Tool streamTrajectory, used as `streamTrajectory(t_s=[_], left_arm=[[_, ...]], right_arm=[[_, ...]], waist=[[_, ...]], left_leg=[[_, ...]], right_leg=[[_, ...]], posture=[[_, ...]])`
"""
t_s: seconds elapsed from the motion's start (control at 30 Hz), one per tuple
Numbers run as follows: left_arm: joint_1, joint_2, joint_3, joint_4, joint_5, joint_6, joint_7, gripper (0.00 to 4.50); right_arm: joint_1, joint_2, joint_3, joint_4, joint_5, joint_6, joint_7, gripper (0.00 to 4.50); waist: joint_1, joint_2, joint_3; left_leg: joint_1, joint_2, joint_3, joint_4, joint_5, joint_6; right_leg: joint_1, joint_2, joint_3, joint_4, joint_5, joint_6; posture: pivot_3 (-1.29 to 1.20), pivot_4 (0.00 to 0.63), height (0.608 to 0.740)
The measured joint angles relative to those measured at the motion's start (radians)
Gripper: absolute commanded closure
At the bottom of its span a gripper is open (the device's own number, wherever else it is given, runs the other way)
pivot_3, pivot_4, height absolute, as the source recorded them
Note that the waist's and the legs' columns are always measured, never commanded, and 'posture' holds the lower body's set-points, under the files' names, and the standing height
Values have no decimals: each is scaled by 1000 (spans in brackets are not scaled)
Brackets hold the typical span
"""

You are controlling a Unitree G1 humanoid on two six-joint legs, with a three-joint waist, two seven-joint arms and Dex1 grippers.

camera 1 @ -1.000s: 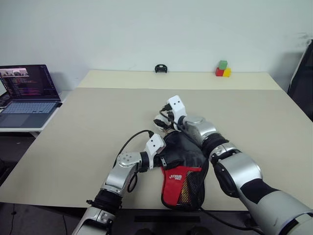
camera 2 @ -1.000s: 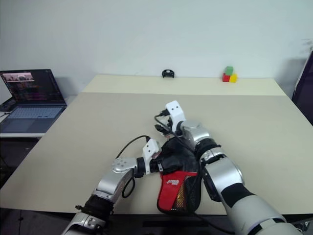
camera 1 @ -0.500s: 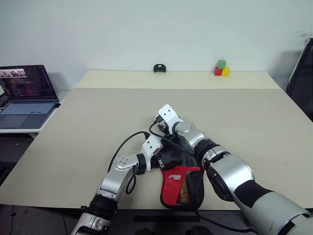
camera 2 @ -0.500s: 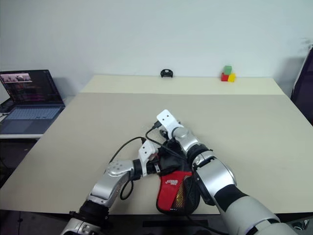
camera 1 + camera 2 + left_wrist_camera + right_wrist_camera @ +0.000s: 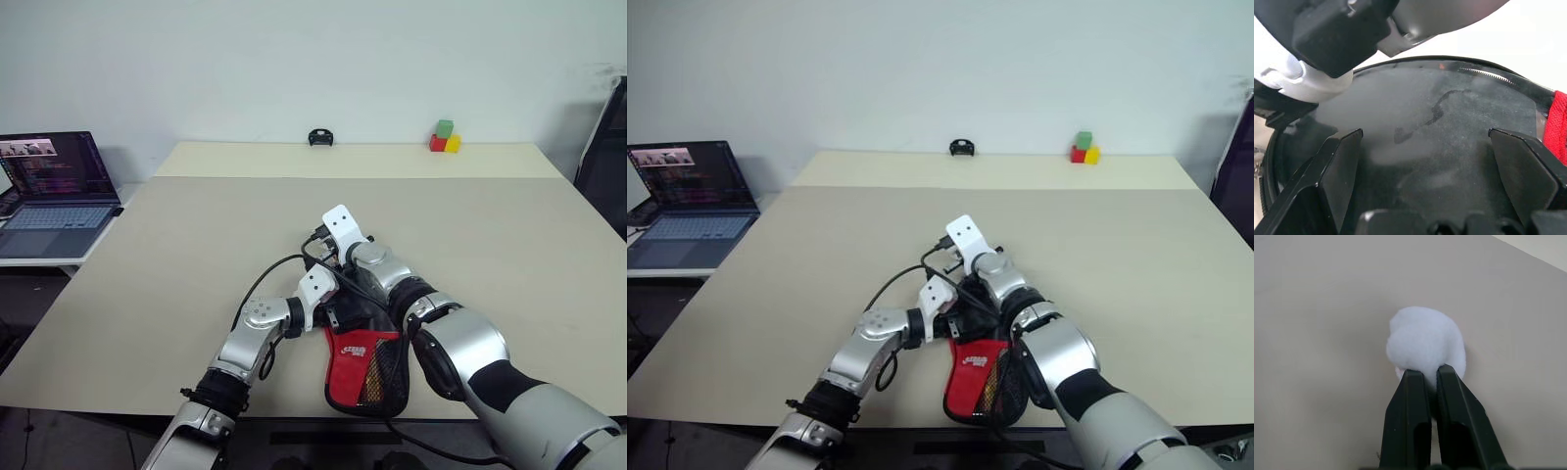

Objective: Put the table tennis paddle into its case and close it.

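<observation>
Beige tabletop (image 5: 196,245): my right gripper (image 5: 1431,377) is pinching the white ball charm (image 5: 1425,343); my left gripper (image 5: 1425,161), jaws wide, is hovering over the black-and-red mesh paddle case (image 5: 367,367), white logo unreadable.

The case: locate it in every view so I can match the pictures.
Left eye view: case at the near edge of the table, between both arms.
Right eye view: case, same spot.
Left wrist view: its black fabric between open jaws.
Right wrist view: its white ball charm, pinched by shut jaws.
Shared landmark: the beige table.
</observation>
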Motion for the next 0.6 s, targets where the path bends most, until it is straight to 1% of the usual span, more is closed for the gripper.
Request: streamTrajectory(t_s=[0.23,0.47,0.53,0.6], left_arm=[[-10,-5,0,48,1,-42,-11,0],[-2,2,0,44,1,-42,-20,0],[0,9,0,44,1,-42,-36,0],[-1,13,0,44,0,-40,-49,0]], right_arm=[[0,-56,-62,-7,38,17,3,4485],[-2,-69,-84,-45,71,55,26,4485],[-6,-92,-105,-54,90,71,26,4485],[-10,-140,-110,-66,100,85,26,4485]], waist=[[1,0,0],[0,0,-1],[0,0,0],[0,0,-1]], left_leg=[[2,-1,0,4,-2,4],[2,0,0,4,-2,4],[2,0,0,4,-2,4],[2,0,0,4,-2,4]], right_leg=[[2,0,0,5,0,0],[2,0,0,5,0,0],[2,0,0,4,0,0],[2,0,0,4,0,0]], posture=[[0,150,740],[0,150,740],[0,150,740],[0,150,740]])
